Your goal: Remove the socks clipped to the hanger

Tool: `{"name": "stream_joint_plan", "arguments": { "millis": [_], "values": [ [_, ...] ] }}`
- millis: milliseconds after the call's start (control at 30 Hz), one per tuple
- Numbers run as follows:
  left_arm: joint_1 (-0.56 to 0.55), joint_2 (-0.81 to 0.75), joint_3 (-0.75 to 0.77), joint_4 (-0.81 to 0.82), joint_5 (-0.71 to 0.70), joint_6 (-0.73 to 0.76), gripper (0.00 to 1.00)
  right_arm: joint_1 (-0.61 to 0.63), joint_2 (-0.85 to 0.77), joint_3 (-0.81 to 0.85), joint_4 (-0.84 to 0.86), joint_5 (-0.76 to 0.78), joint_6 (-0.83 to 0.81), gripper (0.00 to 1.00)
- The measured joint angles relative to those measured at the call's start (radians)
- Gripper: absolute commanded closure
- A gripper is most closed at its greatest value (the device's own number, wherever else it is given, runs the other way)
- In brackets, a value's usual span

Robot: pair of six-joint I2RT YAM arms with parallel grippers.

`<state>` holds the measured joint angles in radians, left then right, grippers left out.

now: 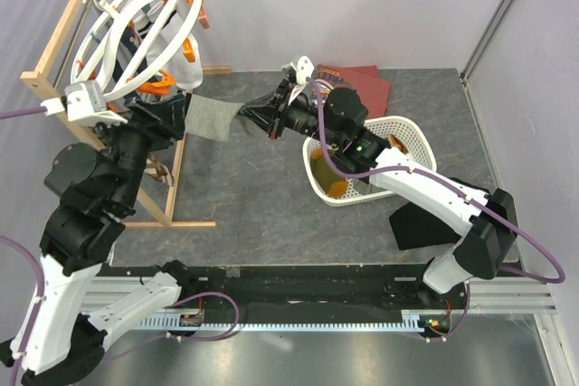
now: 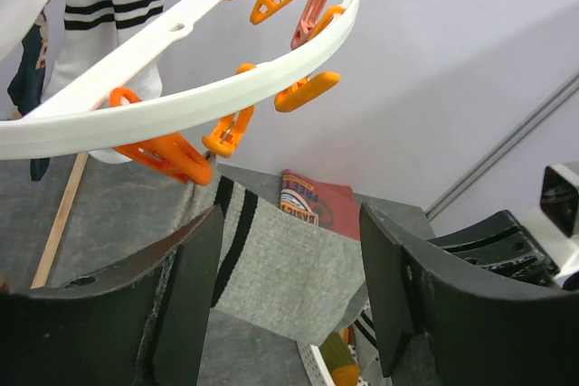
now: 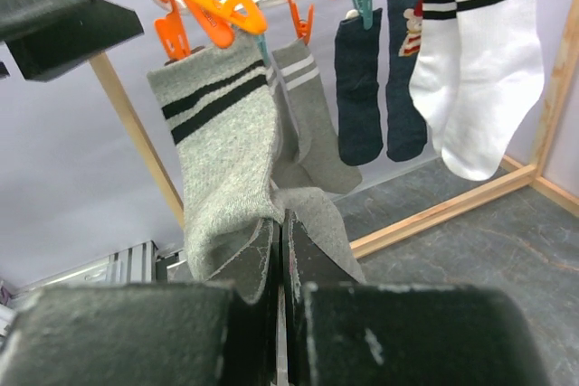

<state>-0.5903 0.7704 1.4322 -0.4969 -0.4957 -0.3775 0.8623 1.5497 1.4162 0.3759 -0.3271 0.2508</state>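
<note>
Right hand [image 3: 281, 243] pinches grey sock [image 3: 222, 160], two black stripes near cuff.

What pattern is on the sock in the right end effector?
Grey sock, two black stripes; right wrist view.

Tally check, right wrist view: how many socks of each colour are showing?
grey socks: 3
dark socks: 2
white socks: 2
Total: 7
</note>
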Motion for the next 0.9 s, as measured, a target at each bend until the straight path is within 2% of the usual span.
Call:
{"name": "stream_joint_plan", "arguments": {
  "millis": [167,533,900],
  "values": [
    [0.0,0.056,0.014,-0.006,-0.028,-0.034,0.39,-0.047,0.019,0.04,-0.035,-0.061,0.013,1.0],
    [0.0,0.043,-0.034,0.002,-0.153,-0.237,0.41,-0.061,0.035,0.07,-0.071,-0.106,0.031,1.0],
    [0.0,0.011,-0.065,0.006,-0.232,-0.286,0.42,-0.082,0.035,0.07,-0.066,-0.117,0.045,1.0]
  ]
}}
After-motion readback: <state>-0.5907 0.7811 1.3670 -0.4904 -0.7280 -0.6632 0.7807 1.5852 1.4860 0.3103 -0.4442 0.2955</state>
